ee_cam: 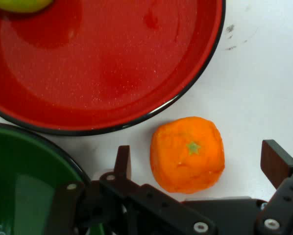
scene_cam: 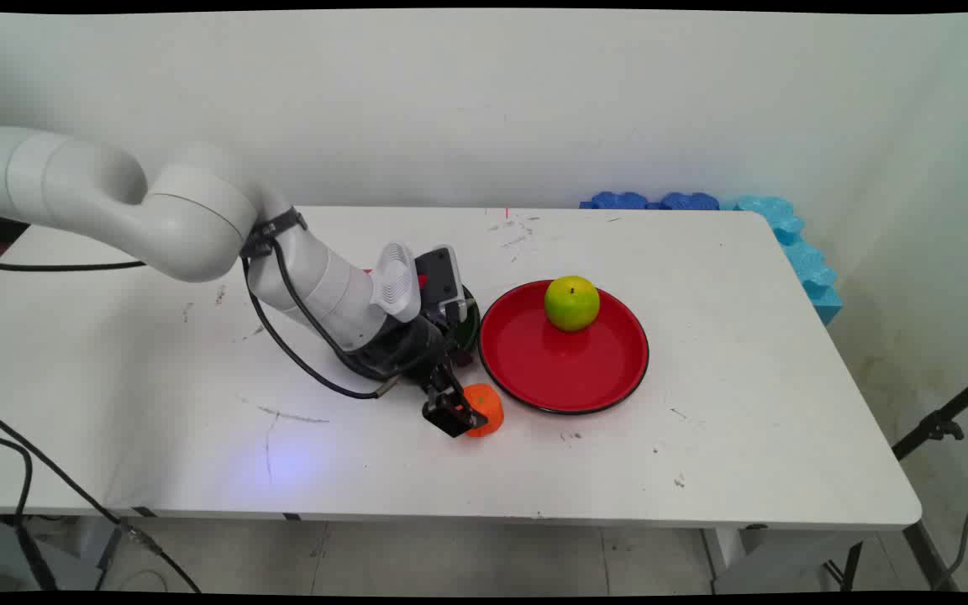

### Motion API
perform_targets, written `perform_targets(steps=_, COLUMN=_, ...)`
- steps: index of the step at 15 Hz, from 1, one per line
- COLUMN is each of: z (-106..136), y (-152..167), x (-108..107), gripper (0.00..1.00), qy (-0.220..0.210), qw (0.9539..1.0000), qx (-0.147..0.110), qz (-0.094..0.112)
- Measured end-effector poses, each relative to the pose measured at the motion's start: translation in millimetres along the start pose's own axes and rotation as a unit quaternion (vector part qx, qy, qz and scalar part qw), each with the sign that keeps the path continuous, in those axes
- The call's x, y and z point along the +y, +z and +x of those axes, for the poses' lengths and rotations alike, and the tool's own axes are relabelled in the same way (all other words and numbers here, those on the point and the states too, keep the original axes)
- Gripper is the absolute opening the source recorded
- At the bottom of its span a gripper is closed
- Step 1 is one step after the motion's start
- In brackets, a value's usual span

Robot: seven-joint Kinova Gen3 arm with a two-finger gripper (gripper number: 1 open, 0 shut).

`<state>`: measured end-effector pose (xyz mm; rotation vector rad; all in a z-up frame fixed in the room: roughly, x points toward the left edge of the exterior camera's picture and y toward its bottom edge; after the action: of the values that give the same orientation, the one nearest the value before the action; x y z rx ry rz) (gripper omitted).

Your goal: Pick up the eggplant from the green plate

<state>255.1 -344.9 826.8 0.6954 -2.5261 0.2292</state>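
Down near the middle of the white counter (scene_cam: 702, 437), the end effector (scene_cam: 455, 413) is seen lowered almost to the surface, its fingers (ee_cam: 123, 161) spread wide apart. Between them an orange (ee_cam: 187, 154) is framed, a small green stem mark showing on its top. From the hand view, neither finger is seen touching the fruit; a clear strip of counter is visible on each side of it, so nothing is gripped. In the main view the orange (scene_cam: 485, 409) is partly covered by the black finger in front of it.

Just beside the orange, a red plate (scene_cam: 564, 370) with a dark rim is laid flat on the counter. One thing is carried in it: a green apple (scene_cam: 571, 302), set toward the plate's far edge. The rest of the plate's surface is shown glossy and bare. In the hand view the same plate (ee_cam: 112, 73) fills the upper part, with a sliver of the apple (ee_cam: 19, 4) caught at the top left corner.

A green bowl (ee_cam: 24, 186) is seen next to the plate, close to its rim, largely hidden behind the arm's wrist in the main view; what little of its inside is shown holds something red.

Blue foam pieces (scene_cam: 786, 235) are lined along the counter's far right corner against the wall.
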Motion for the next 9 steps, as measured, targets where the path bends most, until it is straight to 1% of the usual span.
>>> perform_targets(steps=2, z=2, y=-6, x=-1, gripper=1.0, qy=0.002, qw=1.0, qx=0.005, qz=0.0)
perform_targets(steps=5, z=9, y=-27, x=-5, gripper=1.0, qy=0.006, qw=0.9999, qx=0.013, qz=-0.002)
perform_targets(steps=8, z=17, y=-64, x=-17, gripper=1.0, qy=0.022, qw=0.9996, qx=0.015, qz=-0.004)
perform_targets(steps=9, z=19, y=-80, x=-25, gripper=1.0, qy=0.026, qw=0.9995, qx=0.015, qz=-0.003)
